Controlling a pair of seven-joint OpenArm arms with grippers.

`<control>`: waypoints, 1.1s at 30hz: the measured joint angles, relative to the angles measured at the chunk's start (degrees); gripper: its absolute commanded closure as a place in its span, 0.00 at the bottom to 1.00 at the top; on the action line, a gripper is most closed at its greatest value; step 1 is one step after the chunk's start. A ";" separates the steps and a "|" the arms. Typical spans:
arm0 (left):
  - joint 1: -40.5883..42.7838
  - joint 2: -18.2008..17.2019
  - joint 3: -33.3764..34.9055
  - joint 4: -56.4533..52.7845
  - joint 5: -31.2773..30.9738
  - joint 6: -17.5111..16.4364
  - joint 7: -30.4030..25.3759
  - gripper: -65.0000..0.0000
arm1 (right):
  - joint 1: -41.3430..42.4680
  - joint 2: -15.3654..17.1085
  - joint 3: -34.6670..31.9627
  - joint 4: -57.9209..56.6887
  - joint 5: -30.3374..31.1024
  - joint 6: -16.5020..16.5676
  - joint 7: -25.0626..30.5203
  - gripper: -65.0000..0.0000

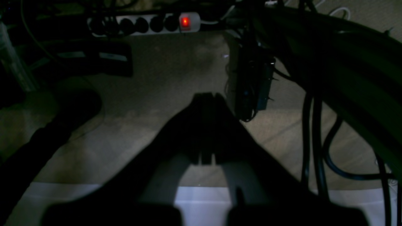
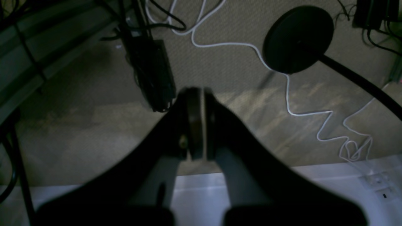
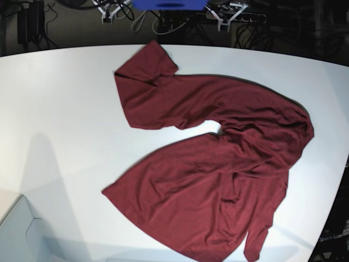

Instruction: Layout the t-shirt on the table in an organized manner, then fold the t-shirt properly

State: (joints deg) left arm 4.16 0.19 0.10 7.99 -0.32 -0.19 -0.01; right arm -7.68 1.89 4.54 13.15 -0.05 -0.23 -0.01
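The maroon t-shirt (image 3: 218,164) lies crumpled on the white table (image 3: 54,109) in the base view, bent in a hook from the back middle round the right side down to the front edge. One sleeve (image 3: 155,63) points toward the far edge. My left gripper (image 1: 205,98) is shut with nothing in it and hangs past the table's edge over the floor. My right gripper (image 2: 198,92) is likewise shut and empty, over the floor. Neither wrist view shows the shirt. Both grippers sit at the table's far edge, the left gripper (image 3: 226,12) and the right gripper (image 3: 112,10), apart from the shirt.
Under the table, a power strip (image 1: 185,22) with a lit red switch, a black box (image 2: 154,75), dark cables (image 1: 314,141), a white cord (image 2: 292,94) and a round black stand base (image 2: 298,39) lie on the carpet. A blue block (image 3: 169,4) sits behind the table.
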 measured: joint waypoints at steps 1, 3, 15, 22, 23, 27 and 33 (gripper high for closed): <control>0.11 0.00 0.00 0.00 0.00 0.00 0.02 1.00 | 0.00 0.00 0.02 -0.02 0.00 0.00 -0.02 1.00; 0.90 0.00 0.00 1.60 0.00 0.00 0.02 1.00 | 0.00 0.00 0.02 0.00 0.00 0.00 -0.02 1.00; 3.89 0.00 0.00 6.71 0.00 0.02 0.02 1.00 | 0.00 0.00 0.02 0.00 -0.02 0.02 -0.02 1.00; 3.91 -0.13 0.00 6.82 0.00 0.00 0.04 1.00 | 0.00 0.00 0.00 0.00 -0.02 0.02 -0.02 1.00; 3.89 -0.17 0.00 6.99 0.00 0.02 0.04 1.00 | -0.02 0.00 0.02 0.00 -0.02 0.02 -0.02 1.00; 3.63 -0.20 0.00 7.08 0.00 0.02 0.04 1.00 | 0.00 0.00 0.02 -0.02 -0.02 0.02 0.00 1.00; 3.65 -0.20 0.00 7.08 0.00 0.02 0.04 1.00 | -0.15 0.00 0.02 -0.02 -0.02 0.02 -0.02 1.00</control>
State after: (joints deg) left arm 7.81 -0.01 0.10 15.07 -0.32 -0.16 0.03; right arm -7.84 1.89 4.56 13.13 -0.08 -0.21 -0.03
